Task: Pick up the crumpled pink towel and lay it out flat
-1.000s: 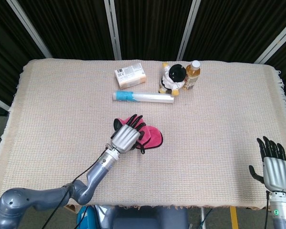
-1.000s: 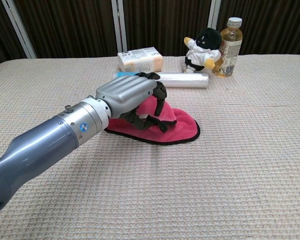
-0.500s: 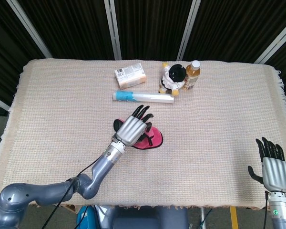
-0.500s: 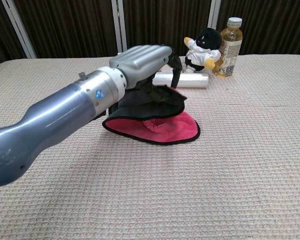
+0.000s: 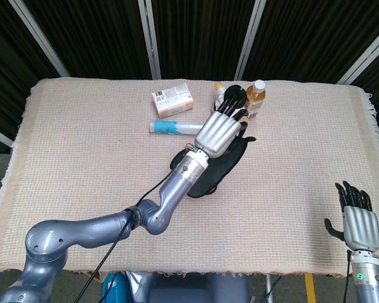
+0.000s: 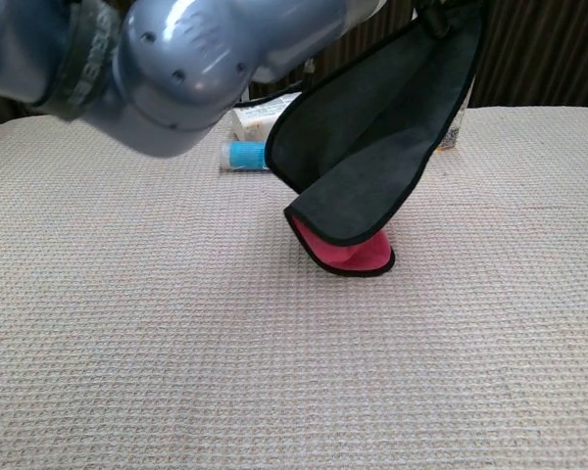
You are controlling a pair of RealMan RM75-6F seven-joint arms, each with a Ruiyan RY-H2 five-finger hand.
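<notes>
Towel [image 6: 372, 137] fills the middle of your chest view: you see its dark grey side hanging down, with a black edge, and a pink bit at the bottom touching the table [image 6: 127, 343]. In your head view the towel [image 5: 218, 169] looks like a dark shape under your left arm. Only the head view shows your left hand [image 5: 220, 131], high above the table, holding the top of the towel. The towel hangs from that hand down to the cloth. Only the head view shows your right hand [image 5: 355, 218] too. It is low at the near right edge, far from the towel, fingers apart, holding nothing.
</notes>
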